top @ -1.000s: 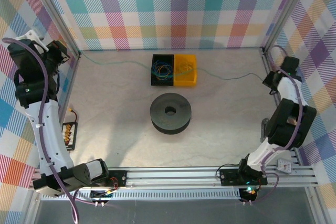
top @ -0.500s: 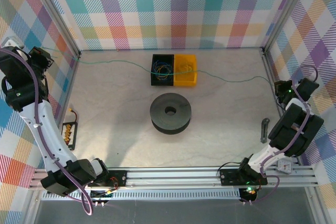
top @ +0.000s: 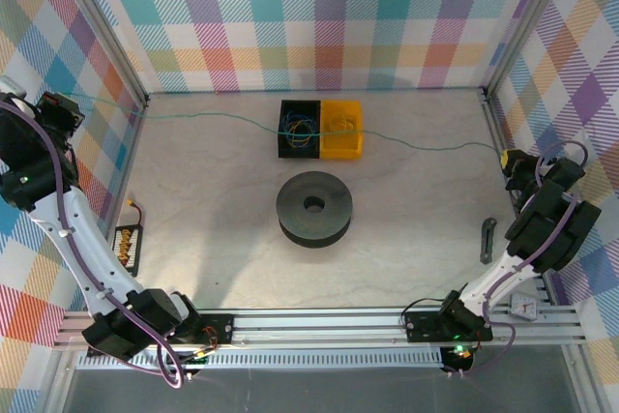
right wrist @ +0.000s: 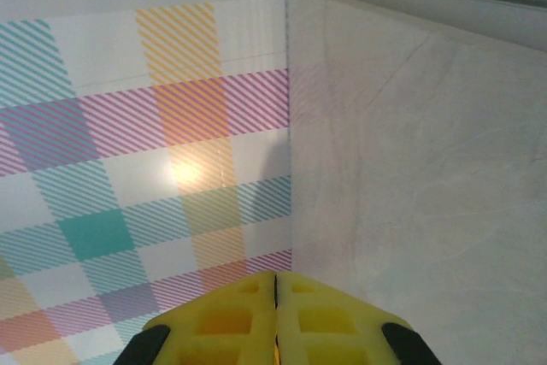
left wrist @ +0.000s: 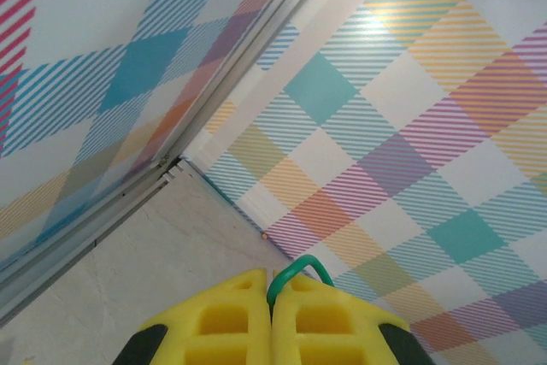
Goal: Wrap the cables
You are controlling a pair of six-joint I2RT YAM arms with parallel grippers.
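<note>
**Green wire strung between both arms; the spool is bare**

- The green wire (top: 232, 115) spans the far part of the bench (top: 193, 200), crossing above the two-part bin (top: 340, 154).
- Left jaws are pressed shut on it. The left wrist view shows a small green loop (left wrist: 296, 273) poking out between the yellow fingers (left wrist: 222, 322).
- Right jaws are also pressed shut, finger (right wrist: 222, 322) against finger. In the top view the wire leads straight to them, so I judge that end is held.
- The remaining wires (top: 298, 128) lie tangled in the bin's black half, with more in the yellow half.
- The black spool (top: 314, 208) lies flat mid-bench, just nearer than the bin.

To do this step well:
- Keep both pinches firm and bring the span down toward the spool's groove.
- Lift it clear of the bin's rim so it doesn't snag the tangle.
- Keep the tension light, since a wire this thin could slip out or kink.
- One arm should probably anchor while the other circles.
</note>
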